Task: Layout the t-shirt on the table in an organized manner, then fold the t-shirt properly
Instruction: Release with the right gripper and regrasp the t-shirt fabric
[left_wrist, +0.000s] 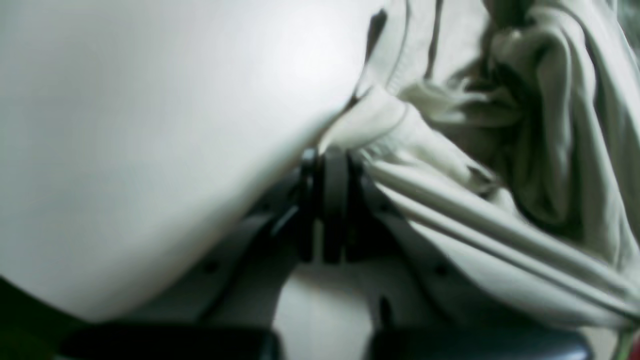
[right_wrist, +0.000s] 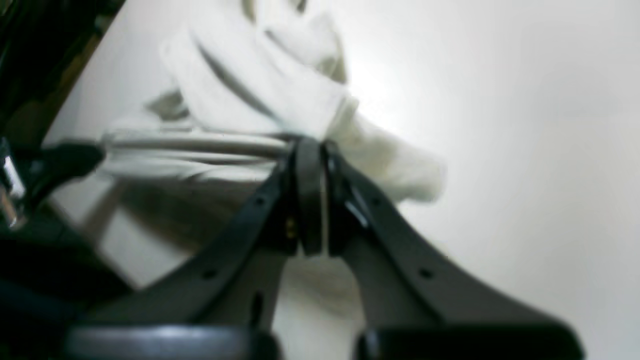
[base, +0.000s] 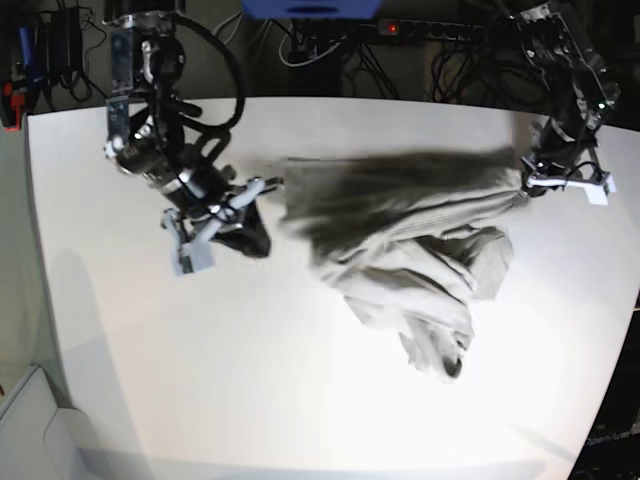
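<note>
Blurred wrist views, overhead glare, fisheye base, dark surroundings

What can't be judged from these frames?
- Which shirt part each gripper pinches: wrist views are blurred, cloth is bunched.
- Right gripper tips in base view: motion blur smears the cloth edge.
- Shirt's underside and sleeves: hidden in folds.
- Table near edge: cut off by base frame.
</note>
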